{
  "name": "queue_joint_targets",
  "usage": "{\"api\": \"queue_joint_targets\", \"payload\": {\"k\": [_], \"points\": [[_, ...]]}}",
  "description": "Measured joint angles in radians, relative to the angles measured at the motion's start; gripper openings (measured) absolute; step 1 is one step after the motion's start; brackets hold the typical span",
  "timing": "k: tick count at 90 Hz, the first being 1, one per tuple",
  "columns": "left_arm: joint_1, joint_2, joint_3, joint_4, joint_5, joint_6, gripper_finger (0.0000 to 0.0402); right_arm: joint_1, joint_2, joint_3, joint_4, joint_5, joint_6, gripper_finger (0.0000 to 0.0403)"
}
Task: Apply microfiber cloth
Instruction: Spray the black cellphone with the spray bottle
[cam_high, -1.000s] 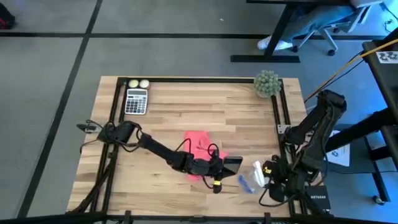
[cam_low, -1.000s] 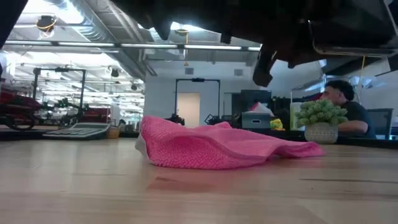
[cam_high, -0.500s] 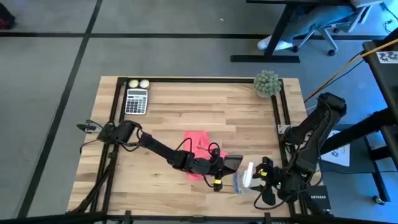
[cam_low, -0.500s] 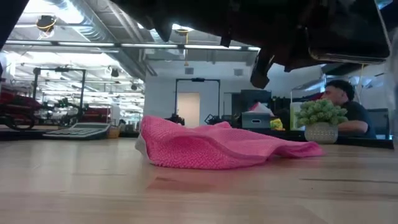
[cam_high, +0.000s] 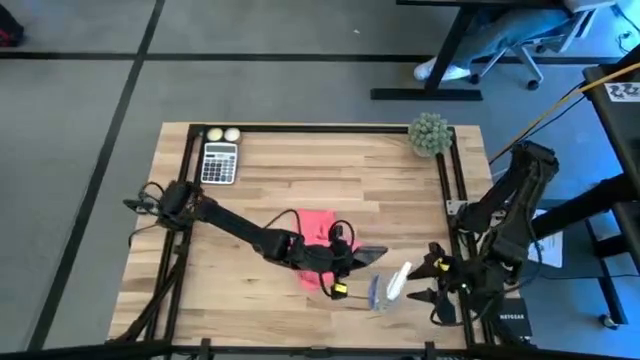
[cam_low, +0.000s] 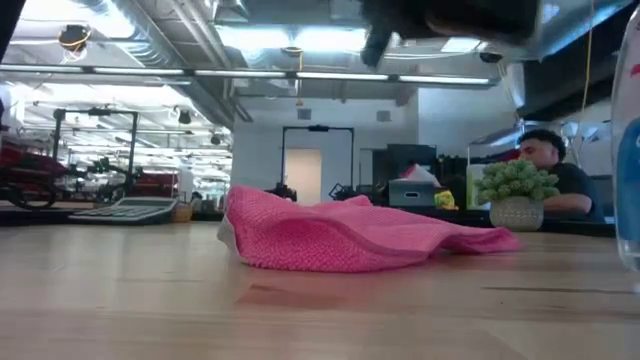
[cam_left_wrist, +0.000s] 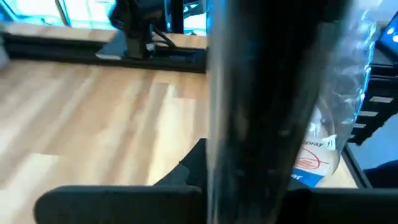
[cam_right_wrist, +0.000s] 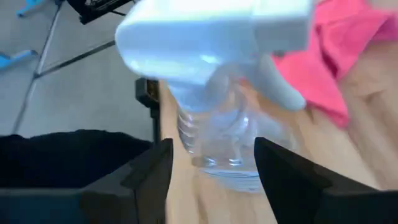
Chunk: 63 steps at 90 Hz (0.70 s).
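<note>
Left arm (cam_high: 352, 262) stretched low over microfiber cloth (cam_high: 313, 228) — phone (cam_high: 368, 257) held.

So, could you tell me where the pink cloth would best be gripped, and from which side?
Probably at the raised fold on the cloth, coming straight down from above. In the low view that end stands highest off the table, while the other end tapers flat, giving a gripper little to pinch.

Calculator (cam_high: 219, 162), two balls (cam_high: 222, 134) (beside it), potted plant (cam_high: 428, 134).
</note>
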Motion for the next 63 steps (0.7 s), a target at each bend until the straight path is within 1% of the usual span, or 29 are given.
{"api": "queue_joint_targets", "payload": {"k": [10,24,33,43,63], "points": [[0.012,-0.057,-0.001,-0.051,-0.005,0.034,0.0020,-0.008,0.002,0.000,0.001,0.047,-0.002,0.0211],[0.018,-0.087,-0.002,-0.079,-0.007,0.042,0.0021,-0.036,0.005,-0.001,-0.030,0.082,0.043,0.0219],[0.017,-0.090,-0.002,-0.092,-0.004,0.040,0.0026,-0.056,0.004,-0.001,-0.064,0.087,0.055,0.0243],[0.017,-0.088,-0.003,-0.127,-0.005,0.025,0.0020,-0.091,0.005,-0.002,-0.073,0.094,0.042,0.0276],[0.018,-0.087,-0.003,-0.134,-0.005,0.023,0.0020,-0.158,0.004,-0.002,-0.081,0.092,-0.108,0.0327]]}}
